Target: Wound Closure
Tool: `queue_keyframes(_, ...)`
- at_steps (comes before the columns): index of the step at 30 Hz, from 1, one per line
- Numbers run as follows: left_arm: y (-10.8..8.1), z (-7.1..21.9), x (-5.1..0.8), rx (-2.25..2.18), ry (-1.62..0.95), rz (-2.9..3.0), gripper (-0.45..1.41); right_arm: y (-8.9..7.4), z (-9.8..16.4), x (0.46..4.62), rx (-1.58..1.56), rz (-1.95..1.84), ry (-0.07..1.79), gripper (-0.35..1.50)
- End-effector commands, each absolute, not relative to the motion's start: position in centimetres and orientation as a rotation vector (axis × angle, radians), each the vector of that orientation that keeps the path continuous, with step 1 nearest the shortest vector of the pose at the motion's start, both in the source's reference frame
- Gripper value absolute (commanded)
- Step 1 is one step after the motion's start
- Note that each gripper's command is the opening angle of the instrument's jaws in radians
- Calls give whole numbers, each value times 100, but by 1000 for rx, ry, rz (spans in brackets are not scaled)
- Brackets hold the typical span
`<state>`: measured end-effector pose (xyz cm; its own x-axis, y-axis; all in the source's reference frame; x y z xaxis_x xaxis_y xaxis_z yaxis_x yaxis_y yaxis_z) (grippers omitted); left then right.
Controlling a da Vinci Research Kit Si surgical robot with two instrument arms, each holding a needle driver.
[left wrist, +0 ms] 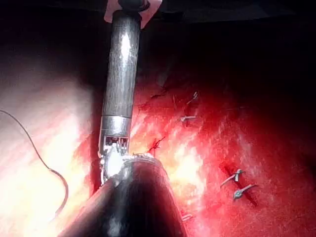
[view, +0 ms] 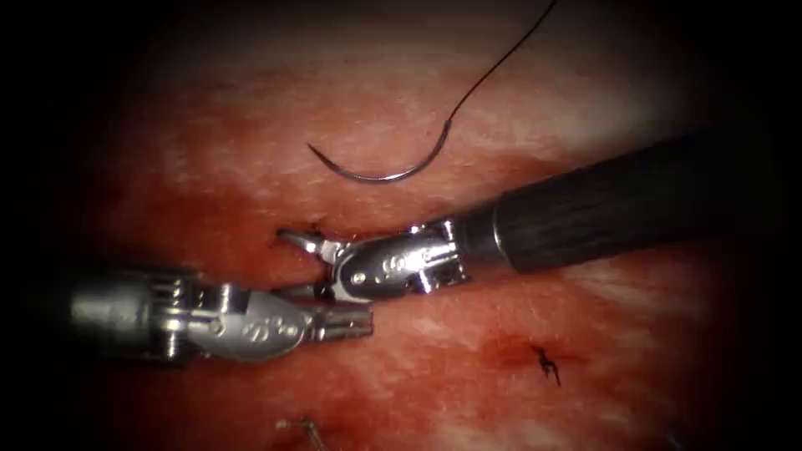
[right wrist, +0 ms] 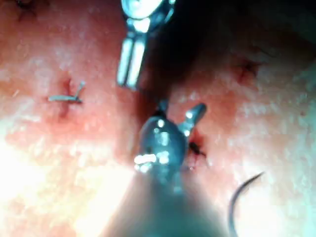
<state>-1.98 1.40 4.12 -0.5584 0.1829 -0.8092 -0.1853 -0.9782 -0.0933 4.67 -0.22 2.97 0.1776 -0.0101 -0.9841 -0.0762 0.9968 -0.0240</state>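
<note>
The curved needle (view: pixel 380 174) lies free on the tissue (view: pixel 251 125), beyond both tools, held by neither and not in the tissue. Its black thread (view: pixel 501 58) runs up and to the right from its swaged end. The needle (right wrist: pixel 242 197) also shows in the right wrist view. My right tool (view: pixel 288 263) reaches in from the right with its jaws spread open and holds nothing; a dark stitch knot (view: pixel 317 227) sits by its upper jaw. Just below it, my left tool (view: pixel 355 322) has its jaws together on nothing. In the right wrist view the right tool (right wrist: pixel 180 109) is open and the left tool (right wrist: pixel 129 66) is shut.
A dark tied stitch (view: pixel 547 363) sits on the tissue to the lower right. Pale cut thread ends (view: pixel 305 430) lie near the bottom edge. Red fluid (view: pixel 468 359) wets the tissue around the tools. More cut ends (left wrist: pixel 237 185) show in the left wrist view.
</note>
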Motion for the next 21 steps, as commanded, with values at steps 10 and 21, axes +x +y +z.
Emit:
queue_keyframes(10,135,412,-203,-1357,-5,2601,-45,-25,316,478,-72,36,1374,124)
queue_keyframes(21,135,411,-200,-1359,-7,2601,-45,-25,318,474,9,-43,1370,-35)
